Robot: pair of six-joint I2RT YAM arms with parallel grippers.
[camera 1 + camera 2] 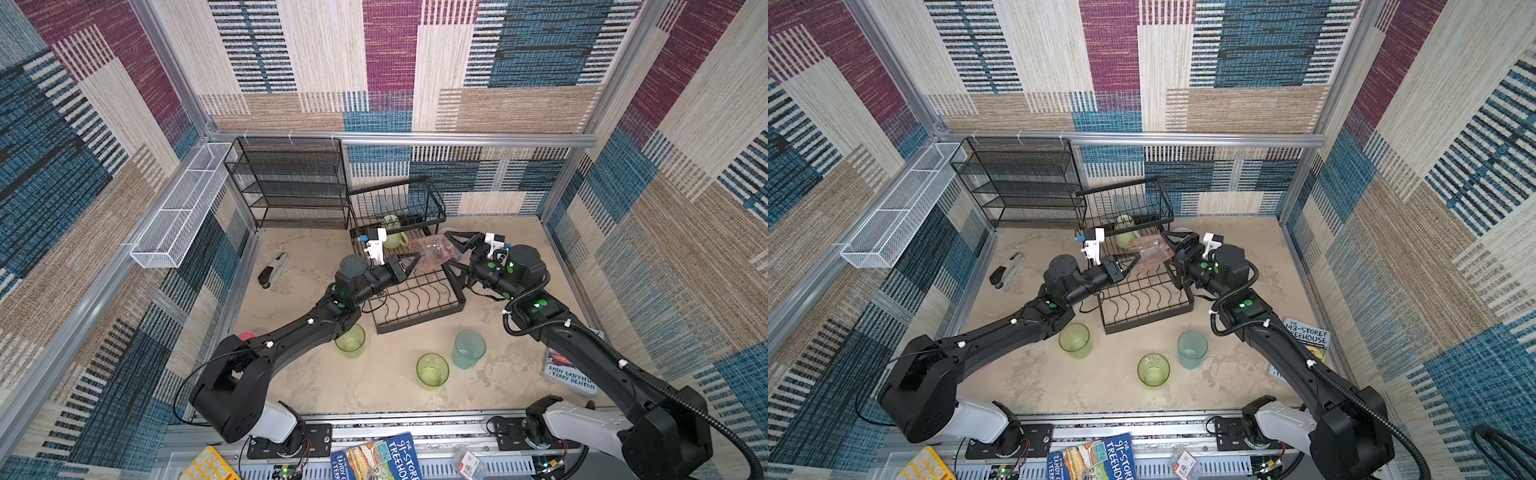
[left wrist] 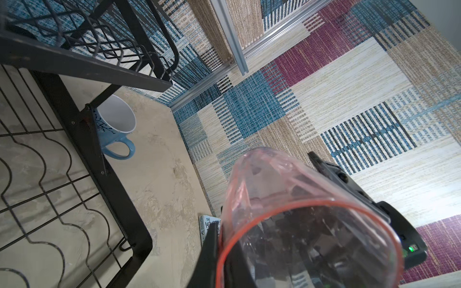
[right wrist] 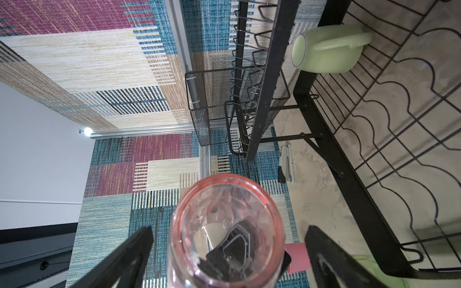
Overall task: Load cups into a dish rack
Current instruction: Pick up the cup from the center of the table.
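Observation:
My left gripper (image 1: 411,264) (image 2: 220,246) is shut on the rim of the translucent pink tumbler (image 1: 432,251) (image 2: 287,199), holding it on its side above the dish rack (image 1: 419,326) (image 3: 374,124). My right gripper (image 1: 451,251) (image 3: 228,229) stands open, one finger on each side of the tumbler's base (image 3: 224,224), clear of it. A pale green mug (image 1: 392,237) (image 3: 324,52) lies on the rack's lower tray. On the table stand two green tumblers (image 1: 351,340) (image 1: 432,370), a teal tumbler (image 1: 468,349), a blue flowered mug (image 2: 117,127) and a pink cup (image 3: 296,256).
A black mesh shelf unit (image 1: 291,187) stands at the back left beside the rack. A white mesh trough (image 1: 183,208) hangs on the left wall. A stapler (image 1: 272,270) lies left of the rack and a book (image 1: 571,374) lies under my right arm.

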